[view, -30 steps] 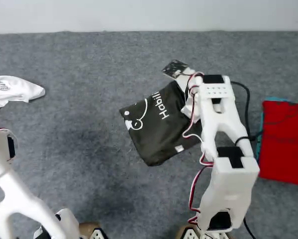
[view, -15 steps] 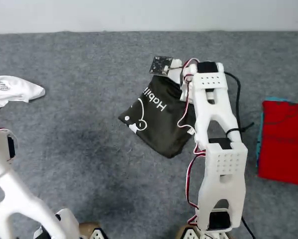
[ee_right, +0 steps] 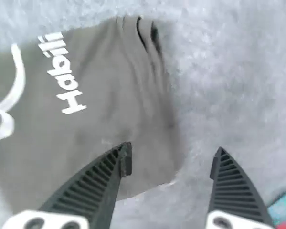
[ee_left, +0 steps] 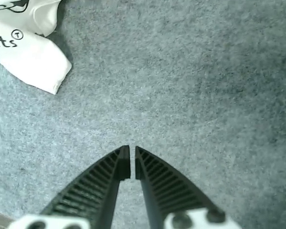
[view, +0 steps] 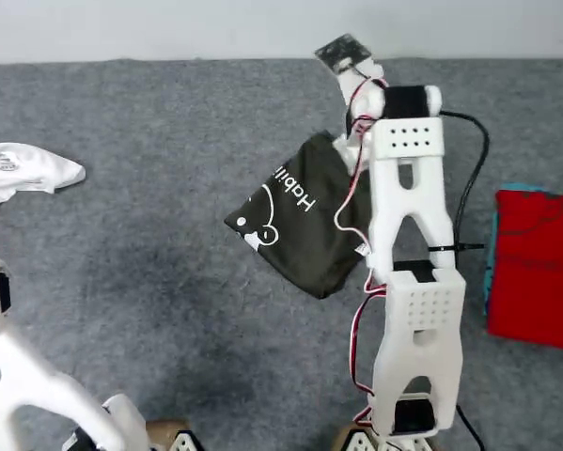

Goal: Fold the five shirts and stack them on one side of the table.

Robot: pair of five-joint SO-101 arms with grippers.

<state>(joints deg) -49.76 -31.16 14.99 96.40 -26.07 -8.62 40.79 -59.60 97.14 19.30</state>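
High view: fixed camera set above near edge, aimed down and across grey table toward wall at far side.
Left wrist view: taken from behind left gripper, faced down, held close to table; white shirt shared with high view, at left.
Right wrist view: taken from behind right gripper, held close over black shirt; shirt shared with high view, at centre.

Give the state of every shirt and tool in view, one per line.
black shirt: folded, lying on the table, ungripped.
white shirt: crumpled, unfolded.
red shirt: folded, flat at the table's edge.
left tool: shut, empty.
right tool: open, over the black shirt.
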